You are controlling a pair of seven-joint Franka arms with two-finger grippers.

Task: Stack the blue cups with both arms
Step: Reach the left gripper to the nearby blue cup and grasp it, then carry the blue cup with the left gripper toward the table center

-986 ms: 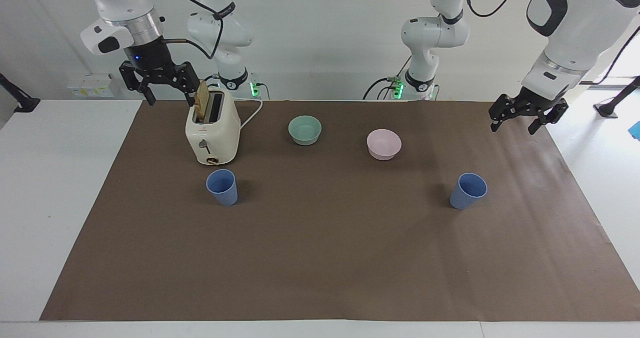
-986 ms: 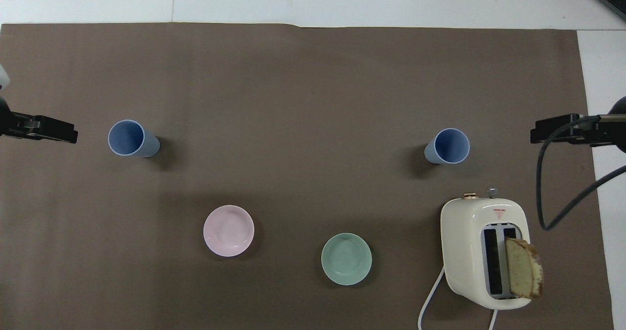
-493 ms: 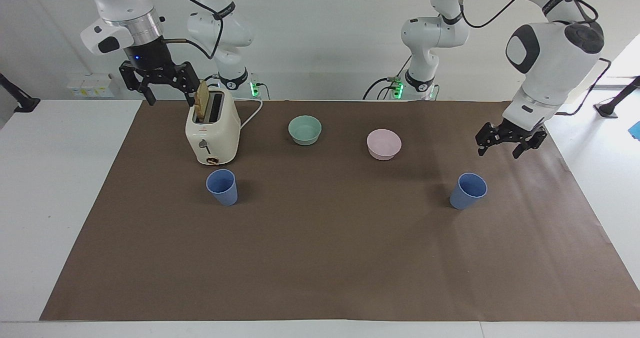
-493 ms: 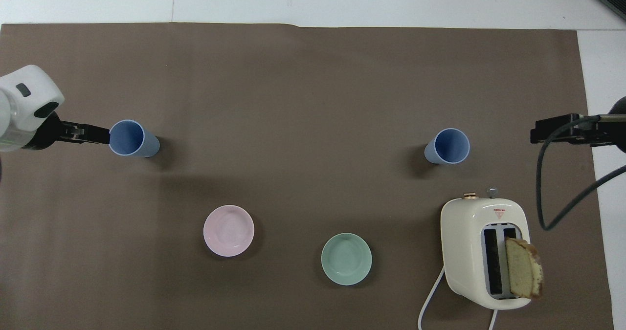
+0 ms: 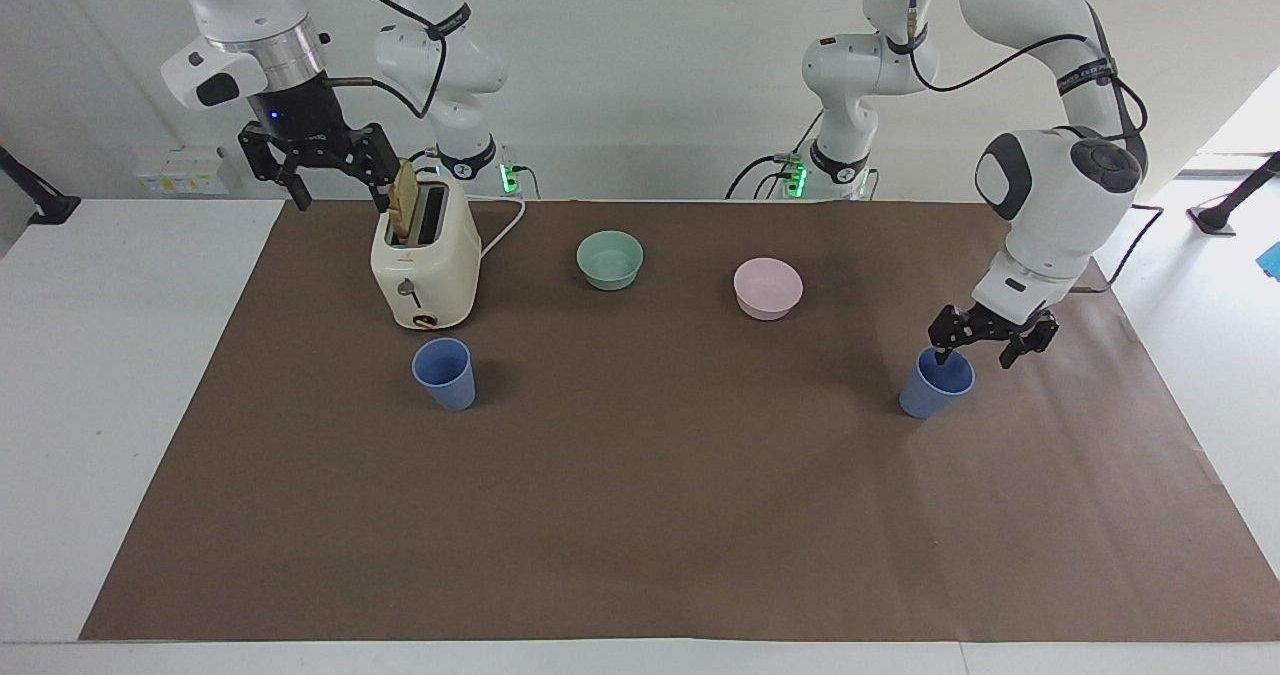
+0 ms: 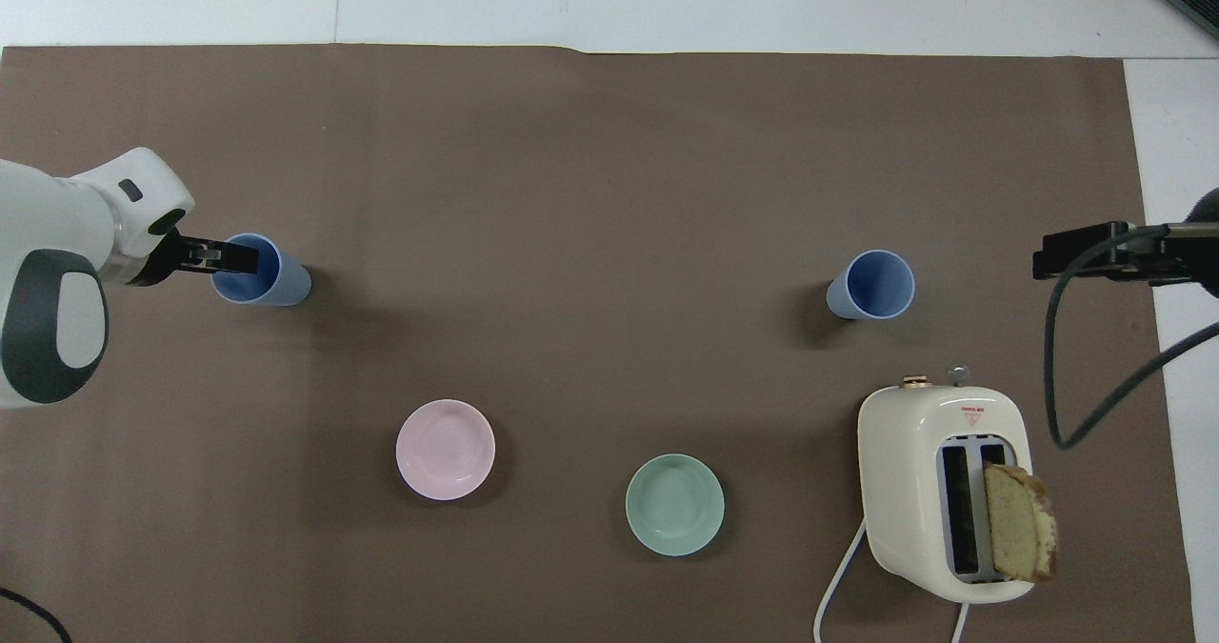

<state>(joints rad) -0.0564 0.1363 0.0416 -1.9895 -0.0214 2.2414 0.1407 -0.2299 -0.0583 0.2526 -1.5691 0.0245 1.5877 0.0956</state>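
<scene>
Two blue cups stand upright on the brown mat. One blue cup [image 5: 933, 387] [image 6: 255, 271] is toward the left arm's end of the table. My left gripper [image 5: 974, 360] [image 6: 229, 256] is open and low at its rim, one finger over the cup's mouth and the other outside the wall. The other blue cup [image 5: 445, 373] [image 6: 871, 284] stands beside the toaster, farther from the robots than it. My right gripper [image 5: 340, 198] [image 6: 1081, 254] hangs open and empty, high up beside the toaster's top, and waits.
A cream toaster [image 5: 425, 260] [image 6: 938, 486] holds a bread slice [image 5: 404, 198] sticking up from a slot. A mint-green bowl [image 5: 610, 259] [image 6: 674, 504] and a pink bowl [image 5: 767, 287] [image 6: 445, 449] sit nearer to the robots than the cups.
The left arm has swung down from the mat's edge to the cup's rim, its gripper still open. The right arm and both cups have not moved.
</scene>
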